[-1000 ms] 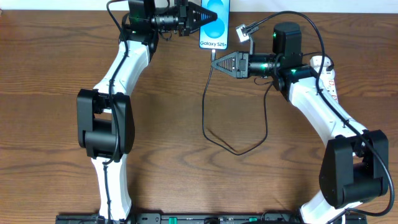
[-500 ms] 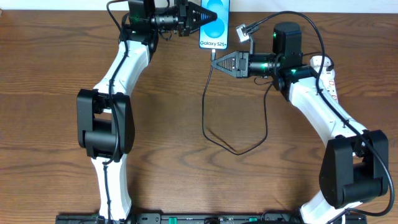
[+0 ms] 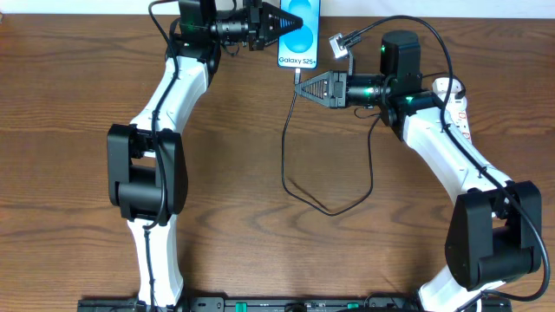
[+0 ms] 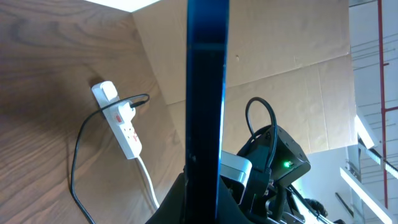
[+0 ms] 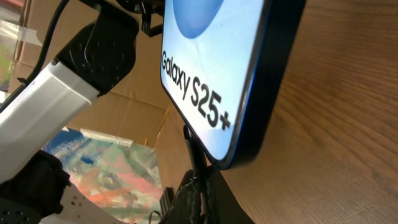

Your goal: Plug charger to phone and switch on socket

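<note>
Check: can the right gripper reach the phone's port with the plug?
Probably yes: right gripper holds the plug right under the phone's bottom edge, nothing between; left gripper holds the phone.

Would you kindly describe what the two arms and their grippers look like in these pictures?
Both the left arm and the right arm have glossy white links joined by bulky black joint housings. Thin black cables run along them, and small green lights glow near the wrists. The left gripper and right gripper are black, tapering wedges.
</note>
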`<state>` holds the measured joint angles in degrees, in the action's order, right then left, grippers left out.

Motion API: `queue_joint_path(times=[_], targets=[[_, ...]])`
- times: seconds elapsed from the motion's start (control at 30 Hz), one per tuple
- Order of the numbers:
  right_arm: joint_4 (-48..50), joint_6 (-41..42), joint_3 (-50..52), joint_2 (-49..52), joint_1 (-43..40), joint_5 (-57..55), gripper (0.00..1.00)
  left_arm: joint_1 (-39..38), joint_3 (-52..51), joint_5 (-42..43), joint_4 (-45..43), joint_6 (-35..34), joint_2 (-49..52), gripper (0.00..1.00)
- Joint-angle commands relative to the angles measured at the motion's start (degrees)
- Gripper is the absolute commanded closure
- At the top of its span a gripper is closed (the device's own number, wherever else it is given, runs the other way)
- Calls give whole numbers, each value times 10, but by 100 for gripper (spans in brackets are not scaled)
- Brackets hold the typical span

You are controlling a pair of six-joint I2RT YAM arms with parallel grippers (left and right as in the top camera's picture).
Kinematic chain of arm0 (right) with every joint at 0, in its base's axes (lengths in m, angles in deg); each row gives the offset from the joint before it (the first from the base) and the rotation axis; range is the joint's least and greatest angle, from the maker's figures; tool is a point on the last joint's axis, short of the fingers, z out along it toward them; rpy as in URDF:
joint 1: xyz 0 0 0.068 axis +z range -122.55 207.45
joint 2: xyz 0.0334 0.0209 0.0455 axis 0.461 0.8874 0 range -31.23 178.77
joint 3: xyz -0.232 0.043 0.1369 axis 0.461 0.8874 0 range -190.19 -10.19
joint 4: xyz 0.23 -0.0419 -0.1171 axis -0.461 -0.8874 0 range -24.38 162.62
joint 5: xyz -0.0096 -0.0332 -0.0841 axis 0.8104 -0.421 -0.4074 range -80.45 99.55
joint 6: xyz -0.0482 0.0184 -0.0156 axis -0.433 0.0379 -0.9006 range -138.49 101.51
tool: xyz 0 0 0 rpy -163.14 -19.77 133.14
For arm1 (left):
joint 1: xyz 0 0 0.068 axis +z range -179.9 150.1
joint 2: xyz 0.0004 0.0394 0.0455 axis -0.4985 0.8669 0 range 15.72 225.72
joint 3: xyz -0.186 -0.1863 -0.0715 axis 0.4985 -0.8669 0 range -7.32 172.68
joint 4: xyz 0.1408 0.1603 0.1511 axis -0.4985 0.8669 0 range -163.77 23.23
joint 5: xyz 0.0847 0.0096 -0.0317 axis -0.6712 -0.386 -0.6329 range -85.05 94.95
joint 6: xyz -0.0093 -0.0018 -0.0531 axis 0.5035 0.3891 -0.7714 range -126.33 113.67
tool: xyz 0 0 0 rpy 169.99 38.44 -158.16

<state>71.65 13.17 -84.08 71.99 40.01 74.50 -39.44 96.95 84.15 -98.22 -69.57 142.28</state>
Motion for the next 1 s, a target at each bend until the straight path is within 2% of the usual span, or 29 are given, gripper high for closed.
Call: queue_joint_path(times=[0.0,0.97], targets=[[4,7,-13,-6,1,-1,99,2,10,29,-16,-7,-12,93],[4,7,-13,-6,7,3,99,2,10,29,-16,-16,-12,93]])
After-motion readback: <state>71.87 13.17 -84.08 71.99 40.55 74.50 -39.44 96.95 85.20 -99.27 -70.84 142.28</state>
